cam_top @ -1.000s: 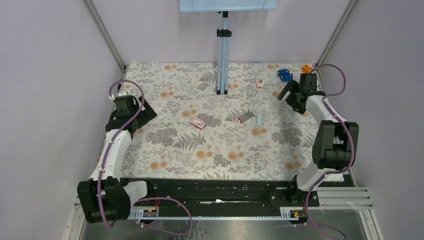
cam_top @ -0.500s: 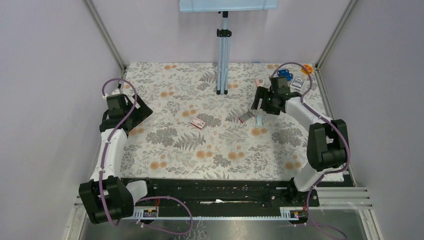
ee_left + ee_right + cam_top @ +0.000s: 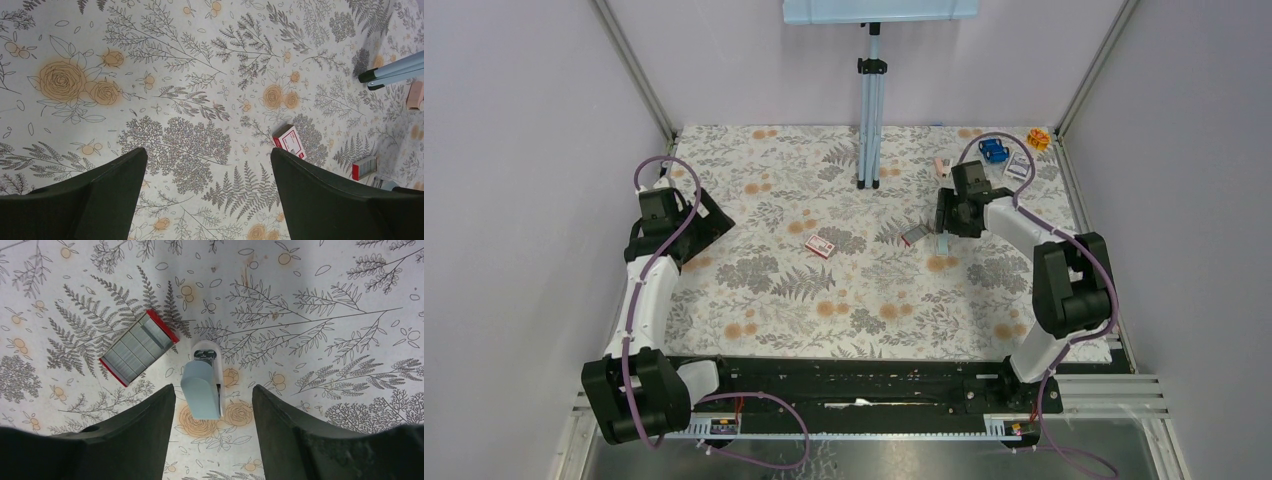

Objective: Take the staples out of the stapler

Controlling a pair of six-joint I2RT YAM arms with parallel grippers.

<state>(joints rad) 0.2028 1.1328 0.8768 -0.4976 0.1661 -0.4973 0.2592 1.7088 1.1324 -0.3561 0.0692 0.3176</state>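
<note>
A pale blue mini stapler [image 3: 202,385] lies on the floral cloth, also in the top view [image 3: 943,242]. My right gripper [image 3: 214,392] is open and hangs just above it, one finger on each side of its rear end, not touching; in the top view it [image 3: 951,215] sits over the stapler. No loose strip of staples shows; only a bit of metal shows at the stapler's front. My left gripper [image 3: 208,152] is open and empty over bare cloth at the left [image 3: 707,218].
A small grey box with red ends [image 3: 137,347] lies just left of the stapler. A small red box [image 3: 820,245] lies mid-table, also in the left wrist view [image 3: 290,141]. A tripod pole [image 3: 869,120] stands at the back. Small pink [image 3: 942,165], blue [image 3: 993,150] and orange [image 3: 1037,138] items lie far right.
My right arm swung from the far right corner leftward and now hangs over the stapler. My left arm shifted slightly and stays at the left.
</note>
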